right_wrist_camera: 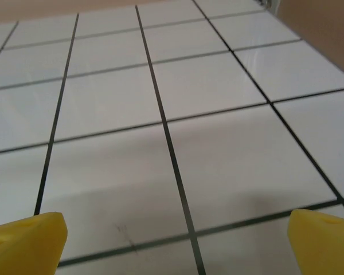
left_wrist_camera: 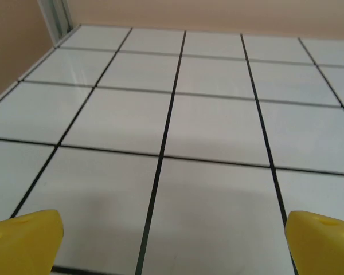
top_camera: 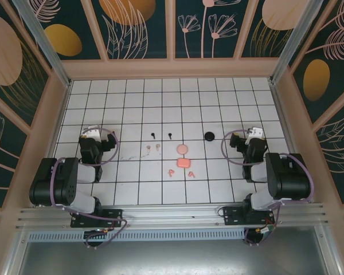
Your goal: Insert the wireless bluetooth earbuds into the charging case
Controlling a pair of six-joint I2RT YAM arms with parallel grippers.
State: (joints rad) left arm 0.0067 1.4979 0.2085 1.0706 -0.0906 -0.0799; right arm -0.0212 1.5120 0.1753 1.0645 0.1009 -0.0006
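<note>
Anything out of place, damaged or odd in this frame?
Nothing stands out. The black earbuds, pale earbuds and coral earbuds lie loose in pairs on the table, with no visible damage.

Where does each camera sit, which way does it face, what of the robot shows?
Top external: above, behind the robot, looking down on tiled table, left arm, right arm, earbuds.
Left wrist: on left hand, facing forward low over tiles; yellow fingertips at bottom.
Right wrist: likewise on right hand.
Shared: both wrist views see tiles.
</note>
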